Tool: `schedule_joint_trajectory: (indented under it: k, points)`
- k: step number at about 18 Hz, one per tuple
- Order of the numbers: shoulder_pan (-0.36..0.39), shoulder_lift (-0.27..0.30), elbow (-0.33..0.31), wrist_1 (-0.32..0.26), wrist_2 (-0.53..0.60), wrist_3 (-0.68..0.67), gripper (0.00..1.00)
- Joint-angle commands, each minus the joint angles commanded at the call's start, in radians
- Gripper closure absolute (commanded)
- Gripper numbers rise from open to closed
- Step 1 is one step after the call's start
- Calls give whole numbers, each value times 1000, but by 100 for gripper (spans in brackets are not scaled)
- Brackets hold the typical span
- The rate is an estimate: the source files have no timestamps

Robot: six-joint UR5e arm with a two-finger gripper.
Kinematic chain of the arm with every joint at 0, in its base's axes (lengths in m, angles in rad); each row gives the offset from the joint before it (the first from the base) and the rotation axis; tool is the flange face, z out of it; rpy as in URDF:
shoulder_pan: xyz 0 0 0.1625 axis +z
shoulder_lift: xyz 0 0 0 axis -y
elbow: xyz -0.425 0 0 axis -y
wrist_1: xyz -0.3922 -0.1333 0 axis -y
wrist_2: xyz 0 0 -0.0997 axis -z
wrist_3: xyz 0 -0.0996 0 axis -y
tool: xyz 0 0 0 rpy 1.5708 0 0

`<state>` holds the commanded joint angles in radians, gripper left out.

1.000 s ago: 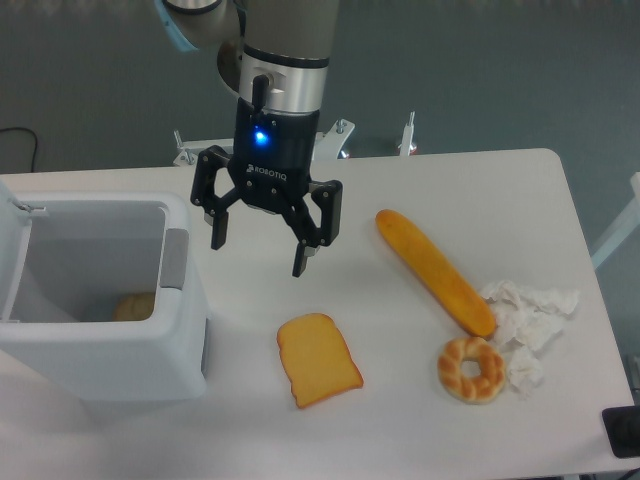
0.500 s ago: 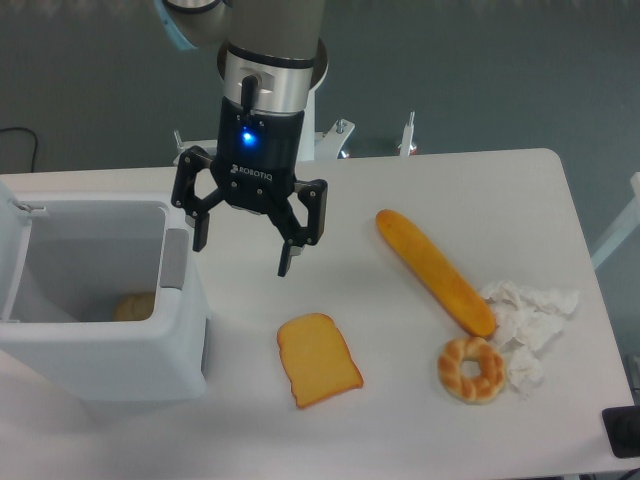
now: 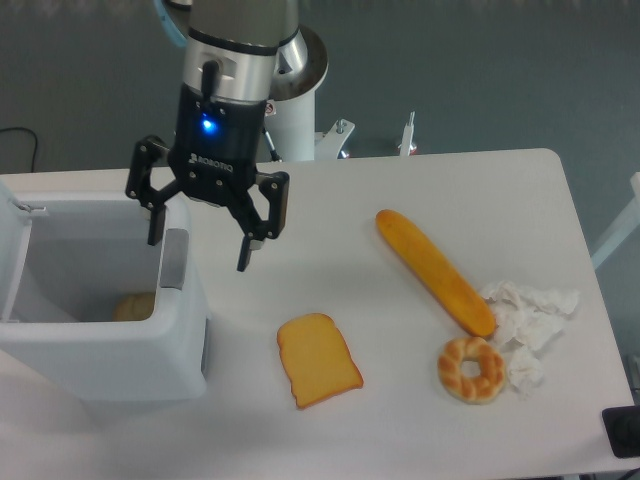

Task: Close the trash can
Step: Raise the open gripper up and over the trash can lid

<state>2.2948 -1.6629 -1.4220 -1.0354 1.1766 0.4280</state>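
Observation:
The trash can [image 3: 100, 350] is a white boxy bin at the table's left, standing open. Its lid [image 3: 12, 250] is swung up at the far left edge. A grey latch [image 3: 174, 258] sits on the right rim, and a pale round food item [image 3: 133, 306] lies inside. My gripper [image 3: 199, 253] hangs open and empty over the bin's right rim. One finger is above the opening, the other is outside, over the table.
A toast slice [image 3: 318, 358] lies on the white table [image 3: 400, 420] right of the bin. Further right are a long baguette [image 3: 433, 269], a ring-shaped pastry [image 3: 470, 368] and crumpled white paper [image 3: 530, 320].
The open gripper has moved left and slightly up, from over the table near the toast to above the bin's right rim. Nothing else moved.

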Motion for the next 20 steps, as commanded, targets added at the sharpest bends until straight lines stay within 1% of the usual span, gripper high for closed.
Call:
schedule_joint_trajectory:
  k: [7,8,10,12,16,18,20]
  points:
    - [0,64,-11,0,-2,-31,0]
    - [0,74,-9,0,-11,-46,0]
    - [0,100,-14,0,-31,-118,0]
    - [-2,112,-15,0,-38,-169,0]
    - [-20,127,-17,0,-61,-202,0]
    - [-32,143,-24,0,-77,-245,0]
    - [-38,155,-26,0,-81,-255,0]
